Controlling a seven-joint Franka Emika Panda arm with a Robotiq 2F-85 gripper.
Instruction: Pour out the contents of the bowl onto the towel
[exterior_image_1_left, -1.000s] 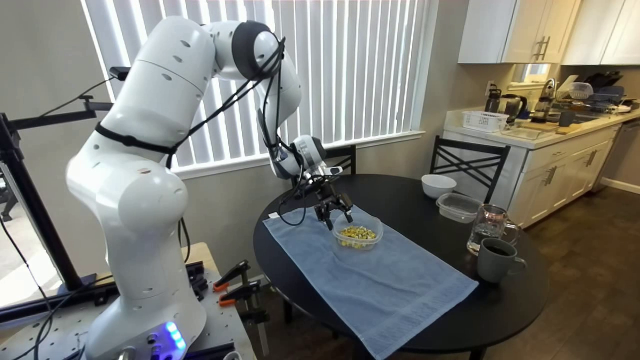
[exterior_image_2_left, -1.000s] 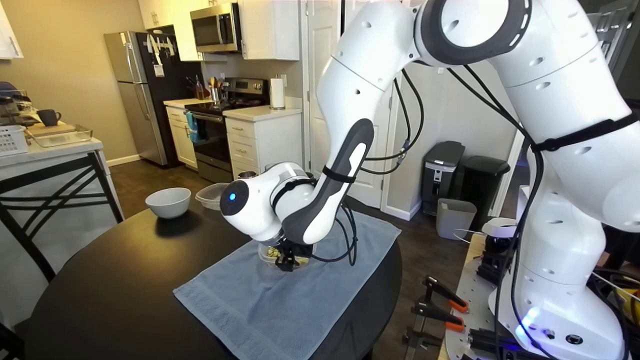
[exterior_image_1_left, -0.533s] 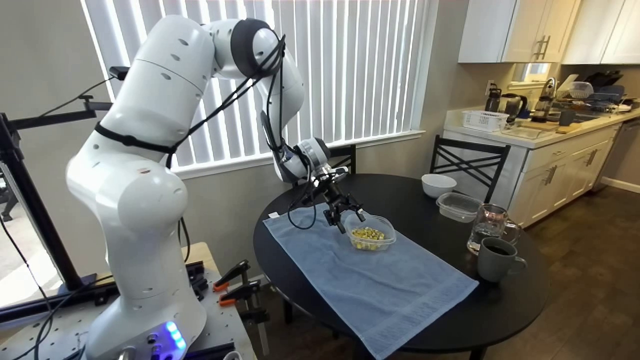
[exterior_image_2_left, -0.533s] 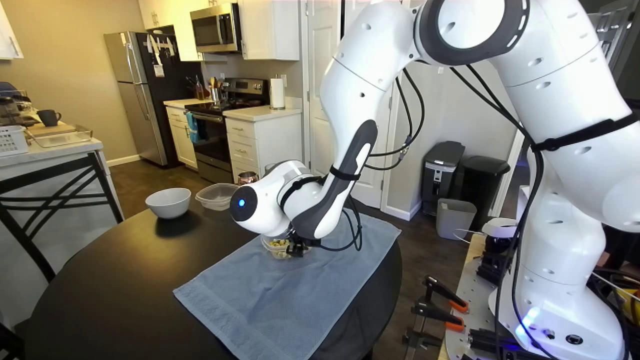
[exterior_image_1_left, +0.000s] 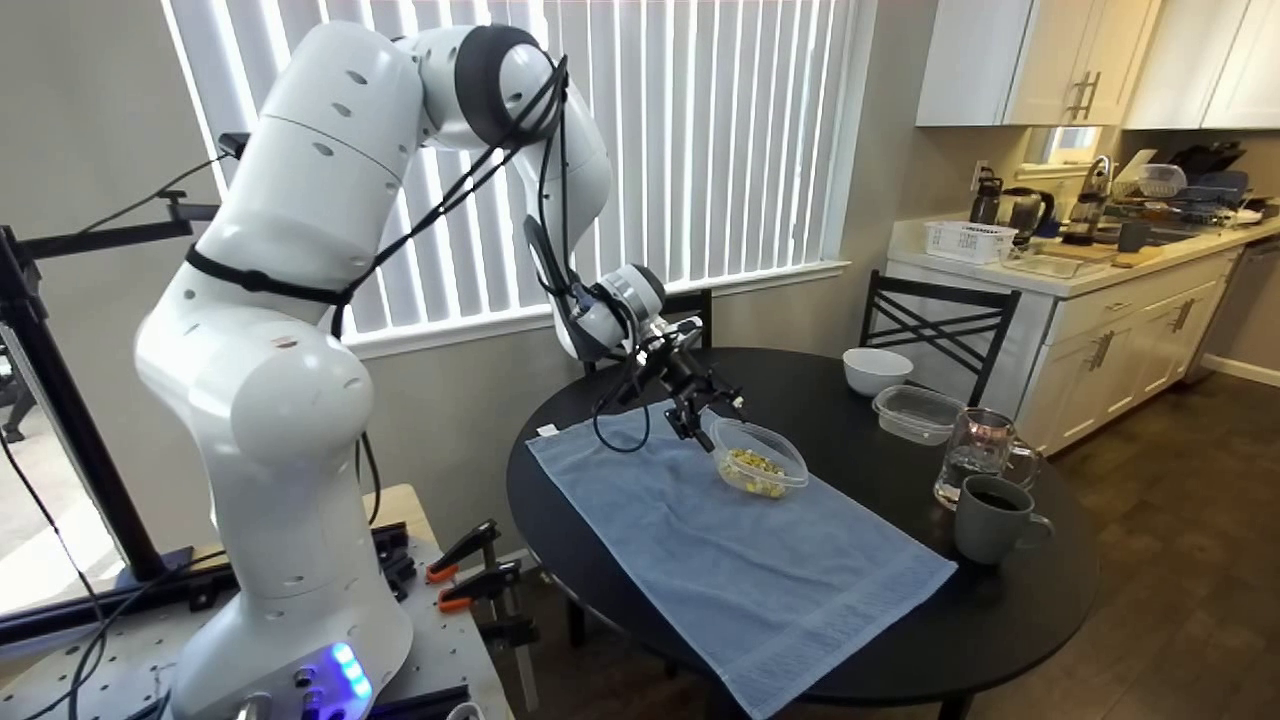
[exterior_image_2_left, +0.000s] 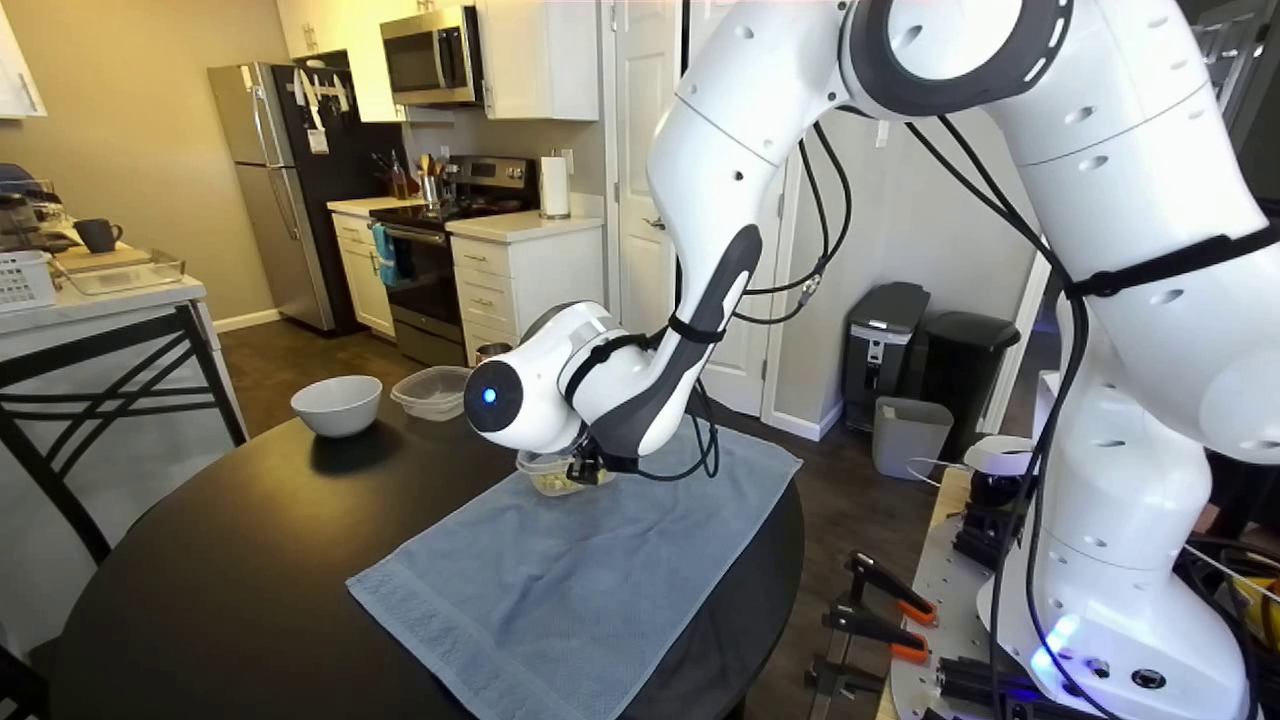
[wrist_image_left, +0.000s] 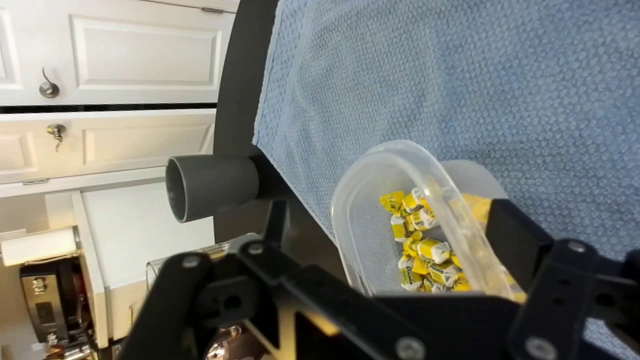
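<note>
Over the last second, the bowl (exterior_image_1_left: 765, 441) has been shifted across the towel (exterior_image_1_left: 760, 580) toward the long edge facing the clear tub (exterior_image_1_left: 912, 430), and tipped from nearly level, its end away from the claw (exterior_image_1_left: 724, 425) now lower. The candies (wrist_image_left: 434, 251) have been carried along with it. In both exterior views the claw is now seen higher, and the arm (exterior_image_1_left: 330, 170) has been raised slightly.

- Brightest at the window blinds (exterior_image_1_left: 700, 140), backlit and streaked with white glare.
- Lit warm yellow around the kitchen wall (exterior_image_2_left: 150, 150); dim at the floor (exterior_image_1_left: 1180, 480).
- Glossy on the table (exterior_image_2_left: 250, 520), darkened just beneath the white bowl (exterior_image_2_left: 337, 408).
- Tinted blue by the lights (exterior_image_1_left: 350, 672) on the robot base (exterior_image_1_left: 290, 570).
- In the wrist view, fairly sharp on the yellow candies (wrist_image_left: 434, 250), blurred at the near gripper fingers (wrist_image_left: 275, 227).
</note>
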